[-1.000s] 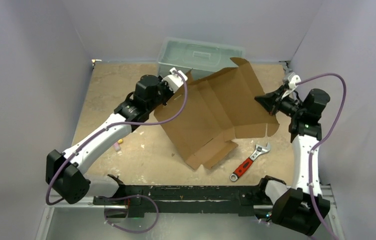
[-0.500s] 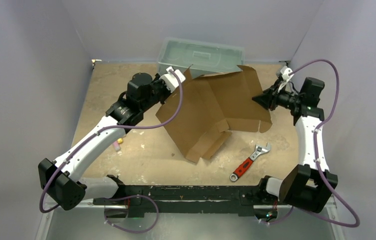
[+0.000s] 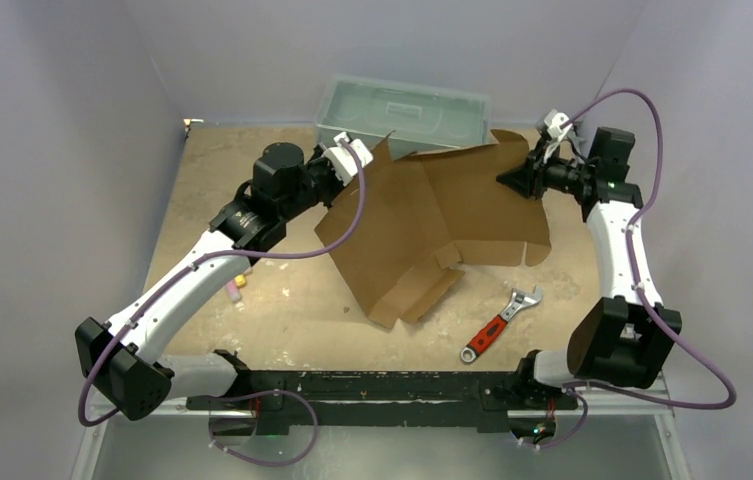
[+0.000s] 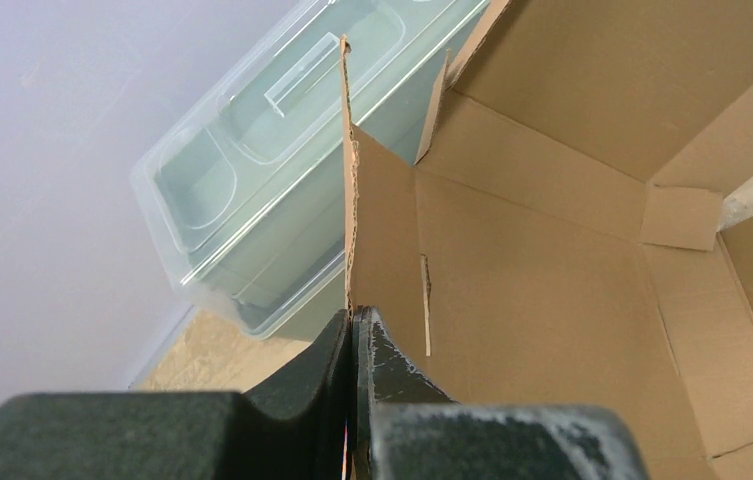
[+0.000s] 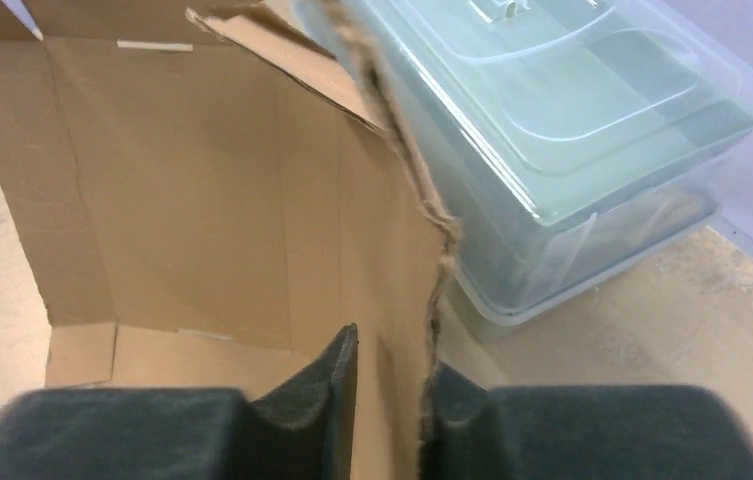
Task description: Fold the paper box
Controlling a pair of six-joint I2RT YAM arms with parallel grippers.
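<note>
Top view: paper box (image 3: 422,225) half-open mid-table, raised far flaps hiding the near wall of the toolbox (image 3: 402,105). At its 10 o'clock corner the left gripper (image 3: 362,163), at its 2 o'clock edge the right gripper (image 3: 507,181); jaw gaps too small to read here.

Left wrist view: fingers (image 4: 387,365) pinched tight on a flap edge running toward 12 o'clock, bases cut off below.

Right wrist view: jaws parted, ragged cardboard edge between them, gap showing beside the 9 o'clock finger (image 5: 337,385).

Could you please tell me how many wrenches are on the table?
1: the red-handled wrench lies apart from the paper box, off its near right corner; more could hide under the cardboard.
</note>
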